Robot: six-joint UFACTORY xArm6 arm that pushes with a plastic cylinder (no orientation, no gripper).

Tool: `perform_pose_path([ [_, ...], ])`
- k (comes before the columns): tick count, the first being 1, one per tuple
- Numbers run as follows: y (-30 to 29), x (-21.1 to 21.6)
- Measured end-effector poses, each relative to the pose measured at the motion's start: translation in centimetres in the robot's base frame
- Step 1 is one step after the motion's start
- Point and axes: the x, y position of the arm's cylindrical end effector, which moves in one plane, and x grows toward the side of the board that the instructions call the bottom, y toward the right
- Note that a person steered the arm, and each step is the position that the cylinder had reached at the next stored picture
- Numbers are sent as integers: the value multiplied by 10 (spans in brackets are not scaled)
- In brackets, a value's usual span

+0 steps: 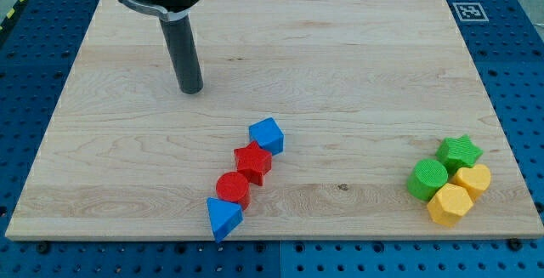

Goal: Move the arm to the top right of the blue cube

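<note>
Resting: my tip [190,89] upper-left of blue cube [267,135], well apart.

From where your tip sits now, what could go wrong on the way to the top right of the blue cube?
My tip is up and to the view's left of the blue cube, clear of every block.

1. A path that dips low could clip the blue cube, and since it seems to touch the red star-like block in the diagonal chain, the whole chain might shift.

2. Stopping too close could nudge the cube itself, moving my target.
</note>
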Motion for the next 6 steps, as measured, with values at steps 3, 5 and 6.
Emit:
perform_pose_path([
  [3,49,-1],
  [5,147,15],
  [6,150,21],
])
